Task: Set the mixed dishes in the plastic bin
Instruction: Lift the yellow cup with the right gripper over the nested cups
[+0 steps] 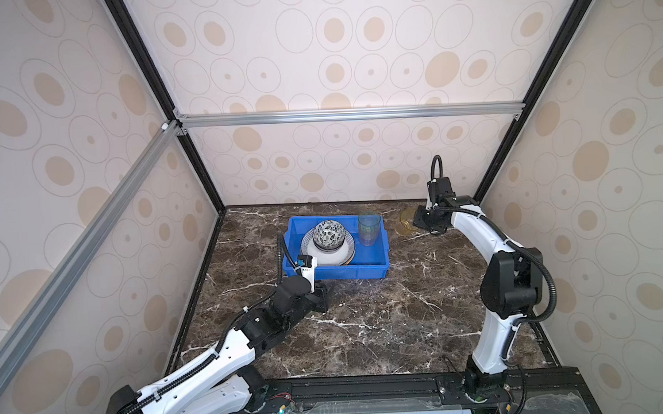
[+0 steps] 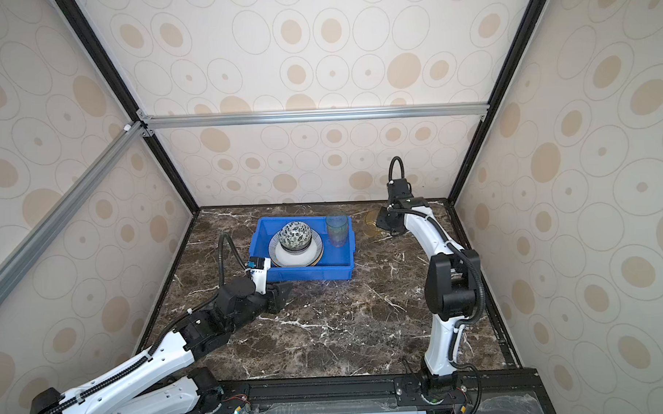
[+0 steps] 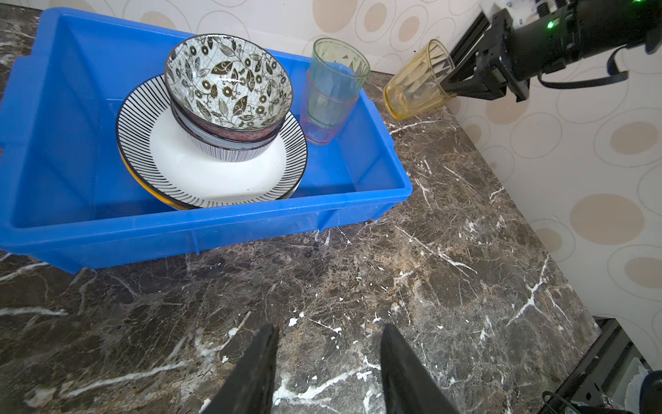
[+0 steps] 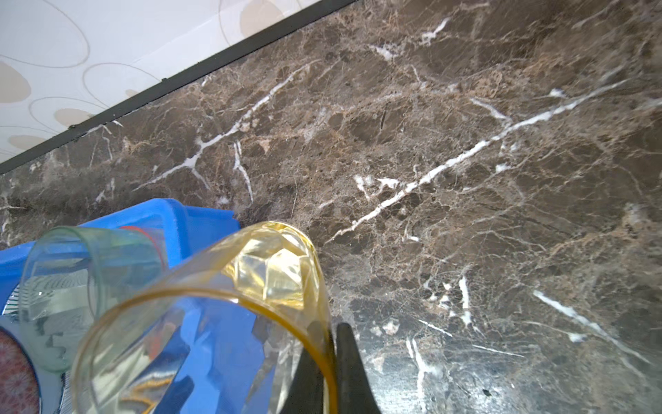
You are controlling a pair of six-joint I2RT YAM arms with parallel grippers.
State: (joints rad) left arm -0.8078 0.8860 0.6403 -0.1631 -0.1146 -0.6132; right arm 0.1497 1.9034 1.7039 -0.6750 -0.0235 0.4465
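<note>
The right gripper (image 3: pixel 462 84) is pinching the rim of the yellow tumbler (image 3: pixel 415 89), one finger inside and one outside. It is holding the tumbler tilted, with its faceted amber base pointing toward the blue bin (image 3: pixel 143 229), just outside the bin's right wall. Inside the bin, a green tumbler (image 3: pixel 336 71) is sitting nested in a pink tumbler (image 3: pixel 324 122) at the far right corner. Beside them a floral bowl (image 3: pixel 229 79) is topping stacked bowls on a striped-rim plate (image 3: pixel 215 179). The bin's left part is lying bare. The left gripper (image 3: pixel 327 329) is hanging spread and empty over the surface (image 3: pixel 394 269), which is lying open in front of the bin. The back wall (image 3: pixel 286 28) is standing close behind it.
</note>
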